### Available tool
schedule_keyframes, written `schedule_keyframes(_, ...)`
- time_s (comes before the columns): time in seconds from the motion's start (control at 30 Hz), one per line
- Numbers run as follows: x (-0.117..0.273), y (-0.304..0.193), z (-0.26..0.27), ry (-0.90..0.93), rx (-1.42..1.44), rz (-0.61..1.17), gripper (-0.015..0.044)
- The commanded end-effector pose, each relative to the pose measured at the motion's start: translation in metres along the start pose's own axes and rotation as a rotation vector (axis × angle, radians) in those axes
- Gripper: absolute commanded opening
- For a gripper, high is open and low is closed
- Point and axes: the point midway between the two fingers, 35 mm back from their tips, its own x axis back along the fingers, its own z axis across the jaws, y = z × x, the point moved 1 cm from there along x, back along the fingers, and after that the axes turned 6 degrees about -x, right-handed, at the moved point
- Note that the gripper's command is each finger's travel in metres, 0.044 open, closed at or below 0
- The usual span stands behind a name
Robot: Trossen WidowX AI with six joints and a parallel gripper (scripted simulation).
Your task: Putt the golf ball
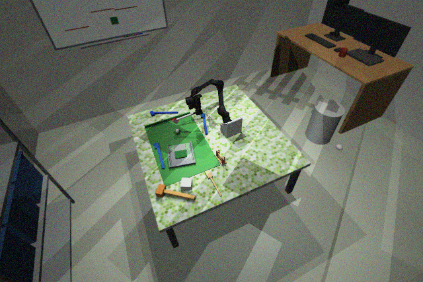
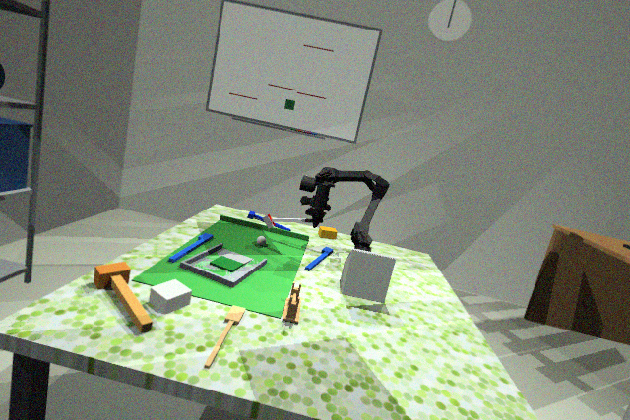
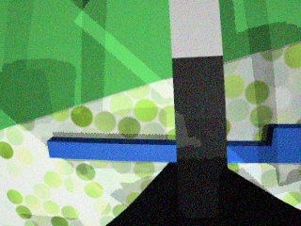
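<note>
Clamped tight on the shaft of the red putter (image 1: 182, 117), the claw (image 1: 197, 112) hangs over the far edge of the green mat (image 1: 164, 170), with the putter's red head low behind the golf ball (image 1: 177, 131). So the pickup looks done, but the ball sits on the flat mat, apart from the ramp and raised green (image 1: 180, 152), and the putt is yet to come. From the wrist I only see shaft, not head or ball, so I can't judge whether head and ball touch.

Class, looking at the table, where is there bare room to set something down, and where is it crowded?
Roomiest: the near right stretch of the table, beyond the grey block. Crowded: the green mat with ramp, golf ball, blue bars, and the near left by the mallet and white cube.
</note>
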Motion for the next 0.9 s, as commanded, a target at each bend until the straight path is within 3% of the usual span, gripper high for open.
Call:
schedule_keyframes(0.0,-0.006,0.0,-0.002,-0.004,-0.008,-0.009,0.0)
schedule_keyframes(0.23,-0.033,0.0,-0.003,-0.006,-0.009,-0.011,0.0)
schedule_keyframes(0.87,-0.06,0.0,-0.003,-0.007,-0.009,-0.011,0.0)
